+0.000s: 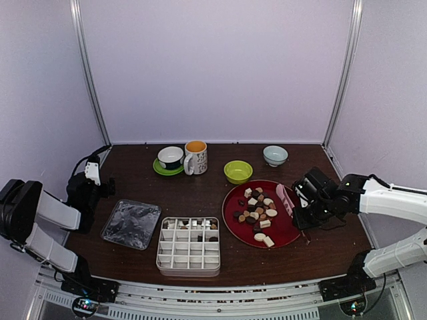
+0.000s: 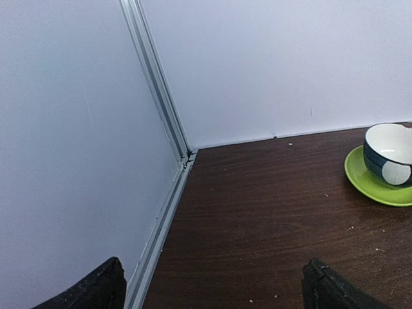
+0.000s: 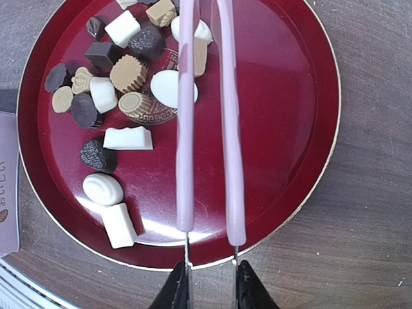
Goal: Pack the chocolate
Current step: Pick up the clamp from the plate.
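Right claw [image 3: 211, 291] clamping pink tongs [image 3: 185, 141] over chocolate [image 3: 129, 74], grip unclear from above

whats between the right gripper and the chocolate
The pink tongs it holds, reaching from the right gripper over bare red plate to the chocolate; right wrist view shows it.

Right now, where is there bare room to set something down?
On the plate, the right side is bare, between its rim and the tongs; the left is crowded with chocolate. On the table, the back left corner, between wall and green saucer, is free.
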Motion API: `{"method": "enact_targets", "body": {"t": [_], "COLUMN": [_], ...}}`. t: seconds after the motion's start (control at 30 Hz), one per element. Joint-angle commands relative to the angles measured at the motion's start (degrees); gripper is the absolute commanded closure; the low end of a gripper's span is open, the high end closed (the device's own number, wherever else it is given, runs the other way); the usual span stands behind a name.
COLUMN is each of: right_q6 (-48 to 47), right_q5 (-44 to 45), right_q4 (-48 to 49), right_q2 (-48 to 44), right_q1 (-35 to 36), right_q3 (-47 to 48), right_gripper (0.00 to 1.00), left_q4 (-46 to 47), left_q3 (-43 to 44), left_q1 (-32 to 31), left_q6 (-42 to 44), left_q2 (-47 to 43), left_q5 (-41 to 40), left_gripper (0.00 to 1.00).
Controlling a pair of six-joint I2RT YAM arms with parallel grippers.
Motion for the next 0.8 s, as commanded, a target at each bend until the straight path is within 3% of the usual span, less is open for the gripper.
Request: {"method": "enact_targets", "body": {"t": [0.0,0.53,0.77], "right_q6": [-0.1,0.0,0.4], "right_q5": [-0.4,-1.6,-6.0], "right_q4": [-0.9,-4.1,-4.6], "right_q2": [-1.7,-3.1,-3.3], "right_q1": [0.3,0.3,0.4], "right_q3": [0.8,0.3,-0.6], "right_gripper": [0.76,0.75,0.75], "left_q4": [1.5,1.5,1.5], "left_q3": [0.9,0.9,0.9], "left_q1": [0.5,0.5,0.5], "left_q6": [0.0,0.0,-0.1], "left_q2": [0.0,-0.1,0.0], "left_q5": [-0.3,-0.3,-0.3], "left_gripper": [0.02,0.02,0.02]}}
